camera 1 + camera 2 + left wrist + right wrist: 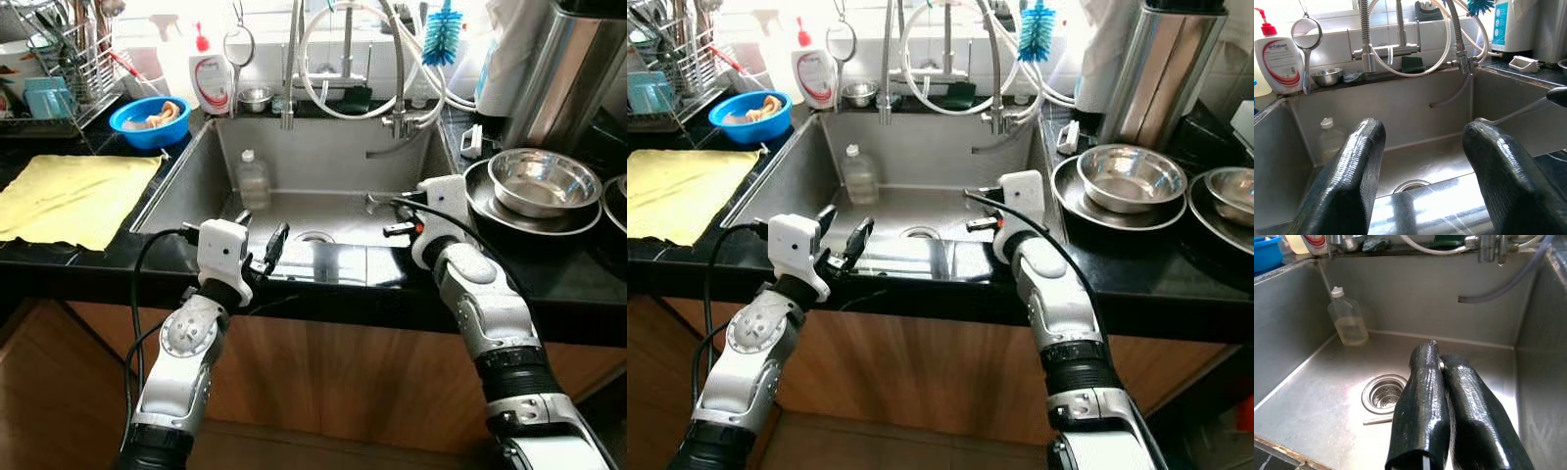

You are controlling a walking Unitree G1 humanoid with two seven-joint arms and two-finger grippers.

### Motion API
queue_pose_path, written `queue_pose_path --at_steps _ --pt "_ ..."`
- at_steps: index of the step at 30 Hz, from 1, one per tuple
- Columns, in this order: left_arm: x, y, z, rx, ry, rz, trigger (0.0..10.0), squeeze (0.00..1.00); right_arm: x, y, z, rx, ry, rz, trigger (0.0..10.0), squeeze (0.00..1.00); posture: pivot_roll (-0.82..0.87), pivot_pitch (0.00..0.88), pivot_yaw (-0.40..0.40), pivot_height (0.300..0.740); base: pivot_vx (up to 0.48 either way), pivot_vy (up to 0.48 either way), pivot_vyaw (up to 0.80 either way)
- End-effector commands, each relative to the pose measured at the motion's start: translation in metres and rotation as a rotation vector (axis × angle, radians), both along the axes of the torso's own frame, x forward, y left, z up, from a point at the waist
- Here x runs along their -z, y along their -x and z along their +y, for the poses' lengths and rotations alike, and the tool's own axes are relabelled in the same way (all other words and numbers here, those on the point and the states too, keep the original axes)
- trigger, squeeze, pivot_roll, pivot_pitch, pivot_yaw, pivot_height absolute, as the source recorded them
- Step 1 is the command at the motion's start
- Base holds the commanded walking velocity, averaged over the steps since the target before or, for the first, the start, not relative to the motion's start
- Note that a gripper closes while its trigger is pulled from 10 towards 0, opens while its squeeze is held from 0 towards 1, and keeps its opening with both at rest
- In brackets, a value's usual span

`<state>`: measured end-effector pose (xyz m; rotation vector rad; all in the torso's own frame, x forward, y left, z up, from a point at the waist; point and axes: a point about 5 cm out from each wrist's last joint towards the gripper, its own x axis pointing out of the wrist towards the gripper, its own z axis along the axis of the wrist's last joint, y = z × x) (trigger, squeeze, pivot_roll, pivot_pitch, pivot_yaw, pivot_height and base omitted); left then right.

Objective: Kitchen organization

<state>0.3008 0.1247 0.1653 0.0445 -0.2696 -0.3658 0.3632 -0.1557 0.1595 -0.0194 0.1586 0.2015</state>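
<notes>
A yellow cloth [73, 196] lies on the black counter [78, 259] at the left, with a blue bowl [149, 119] beyond it. The left gripper [258, 241] hovers over the near edge of the steel sink [191, 171], its 2 fingers spread apart and grasping nothing. A clear bottle [253, 180] stands in the sink's far left corner, and the drain [1384, 393] sits mid-floor. The right gripper [394, 217] reaches over the sink's right part, fingers pressed together on a thin metal utensil [1515, 111]. 2 stacked steel bowls [542, 182] rest on the counter at the right.
</notes>
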Motion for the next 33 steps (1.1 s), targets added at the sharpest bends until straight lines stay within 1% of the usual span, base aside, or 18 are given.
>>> queue_pose_path --at_steps 1,2,3,9,14,15,16,17,21,22,23,26,27,28,29,30,31,33 --pt "-0.002 -0.001 0.001 -0.005 -0.018 -0.015 10.0 0.00 -0.005 -0.001 -0.001 0.006 -0.005 -0.020 10.0 0.00 -0.02 0.000 0.043 0.740 0.000 0.000 0.00" --pt "-0.002 -0.001 0.001 -0.004 -0.019 -0.014 10.0 0.00 -0.005 -0.001 -0.001 0.007 -0.007 -0.021 10.0 0.55 -0.02 0.000 0.044 0.740 0.000 0.000 0.00" --pt "-0.002 -0.001 0.001 -0.003 -0.020 -0.014 10.0 0.00 -0.004 -0.001 -0.002 0.016 -0.007 -0.023 10.0 1.00 -0.02 0.000 0.044 0.740 0.000 0.000 0.00" --pt "-0.002 -0.001 0.001 -0.002 -0.020 -0.015 10.0 0.00 -0.003 -0.002 -0.003 0.029 -0.006 -0.023 10.0 1.00 -0.02 0.000 0.047 0.740 0.000 0.000 0.00" --pt "-0.002 0.000 0.001 0.001 -0.022 -0.015 10.0 0.00 -0.007 -0.001 -0.005 0.050 0.025 -0.046 10.0 1.00 -0.01 0.000 0.043 0.740 0.000 0.000 0.00" --pt "-0.002 0.000 0.001 0.001 -0.022 -0.014 10.0 0.00 -0.009 -0.001 -0.005 0.054 0.035 -0.060 10.0 0.95 -0.01 0.000 0.043 0.740 0.000 0.000 0.00" --pt "-0.002 0.000 0.001 0.001 -0.022 -0.014 10.0 0.00 -0.011 -0.001 -0.005 0.056 0.043 -0.070 10.0 0.95 -0.01 0.000 0.044 0.740 0.000 0.000 0.00" --pt "-0.002 0.000 0.001 0.001 -0.022 -0.014 10.0 0.00 -0.015 0.000 -0.005 0.055 0.059 -0.090 10.0 0.00 -0.01 0.000 0.044 0.740 0.000 0.000 0.00" --pt "-0.001 0.001 0.001 0.001 -0.023 -0.013 10.0 0.00 -0.033 0.002 -0.005 0.073 0.215 -0.181 10.0 0.00 -0.02 0.000 0.044 0.740 0.000 0.000 0.00" --pt "-0.001 0.001 0.001 0.001 -0.023 -0.013 10.0 0.00 -0.040 0.002 -0.009 0.105 0.225 -0.202 10.0 0.00 -0.02 0.000 0.043 0.740 0.000 0.000 0.00" --pt "-0.001 0.001 0.001 0.001 -0.023 -0.013 10.0 0.00 -0.040 0.002 -0.009 0.105 0.225 -0.202 10.0 0.00 -0.02 0.000 0.043 0.740 0.000 0.000 0.00" --pt "0.000 0.001 0.000 0.001 -0.022 -0.013 10.0 0.00 -0.055 0.002 -0.018 0.130 0.243 -0.244 10.0 0.00 -0.02 0.000 0.043 0.740 0.000 0.000 0.00" --pt "0.000 0.001 0.000 0.003 -0.023 -0.012 10.0 0.00 -0.061 0.001 -0.027 0.162 0.256 -0.260 10.0 0.07 -0.02 0.000 0.043 0.740 0.000 0.000 0.00" --pt "0.000 0.001 0.000 0.005 -0.023 -0.011 10.0 0.00 -0.063 0.001 -0.034 0.186 0.260 -0.257 10.0 0.80 -0.02 0.000 0.043 0.740 0.000 0.000 0.00" --pt "0.000 0.001 0.000 0.005 -0.023 -0.010 10.0 0.00 -0.064 0.000 -0.038 0.201 0.262 -0.252 10.0 0.80 -0.02 0.000 0.043 0.740 0.000 0.000 0.00" --pt "0.000 0.001 0.000 0.006 -0.023 -0.010 10.0 0.00 -0.063 0.000 -0.043 0.219 0.271 -0.240 10.0 1.00 -0.02 0.000 0.043 0.740 0.000 0.000 0.00" --pt "0.001 0.001 0.000 0.007 -0.022 -0.008 10.0 0.00 -0.062 0.000 -0.056 0.256 0.312 -0.220 10.0 1.00 -0.02 0.000 0.041 0.740 0.000 0.000 0.00" --pt "0.002 0.001 -0.001 0.008 -0.025 -0.006 10.0 0.00 -0.062 0.001 -0.065 0.282 0.334 -0.213 10.0 1.00 -0.02 0.000 0.037 0.740 0.000 0.000 0.00"
